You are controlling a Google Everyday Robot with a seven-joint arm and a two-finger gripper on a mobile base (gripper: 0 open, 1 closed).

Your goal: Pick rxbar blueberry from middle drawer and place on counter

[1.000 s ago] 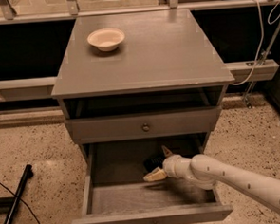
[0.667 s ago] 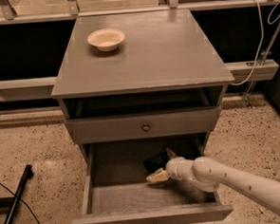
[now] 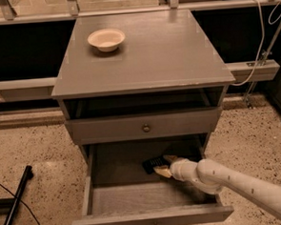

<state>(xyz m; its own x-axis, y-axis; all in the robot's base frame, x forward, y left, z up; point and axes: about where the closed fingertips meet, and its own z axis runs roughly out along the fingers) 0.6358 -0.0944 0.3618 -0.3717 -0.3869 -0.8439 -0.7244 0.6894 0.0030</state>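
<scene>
The rxbar blueberry (image 3: 152,164), a small dark bar, lies on the floor of the pulled-out middle drawer (image 3: 136,196), toward its back. My gripper (image 3: 165,164) reaches into the drawer from the right on a white arm. It sits at the bar's right end, with one cream finger (image 3: 172,158) behind the bar and the other in front. The jaws stand apart, touching or nearly touching the bar. The bar rests on the drawer floor. The counter (image 3: 151,51) is the grey top of the cabinet above.
A cream round bowl (image 3: 106,39) stands on the counter's back left. A closed drawer with a round knob (image 3: 145,128) sits above the open one. A pale ledge with metal posts (image 3: 124,10) runs behind. A black pole (image 3: 15,205) lies on the speckled floor at left.
My gripper has moved slightly deeper into the drawer and closer around the bar's right end. The bar, bowl and drawer have not moved.
</scene>
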